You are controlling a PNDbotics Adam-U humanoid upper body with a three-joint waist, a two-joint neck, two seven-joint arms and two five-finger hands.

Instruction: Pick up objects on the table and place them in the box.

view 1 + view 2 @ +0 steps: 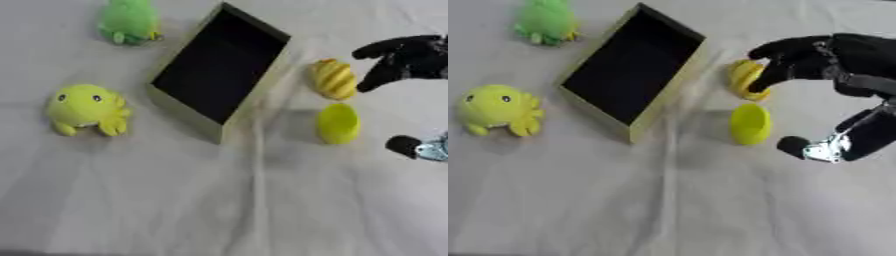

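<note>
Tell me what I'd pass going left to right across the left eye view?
Yellow plush octopus → green plush toy → open box → yellow ridged toy and smooth yellow toy, level with each other → right robot hand.

Plush yellow toy (86,107), plush green toy (129,21); matt box (219,70); wrinkled white cloth (262,200).

Right hand (815,57) in from the right side, fingers (767,75) curved down over the ridged yellow piece (744,76), which sits just right of the box (592,112); thumb (798,146) lower, apart, beside the smooth yellow cup (750,123) standing upright. Box open, dark inside, set askew on the white cloth (667,200). Yellow plush octopus (496,110) left of the box. Green plush (544,22) at far left, near the top edge.
</note>
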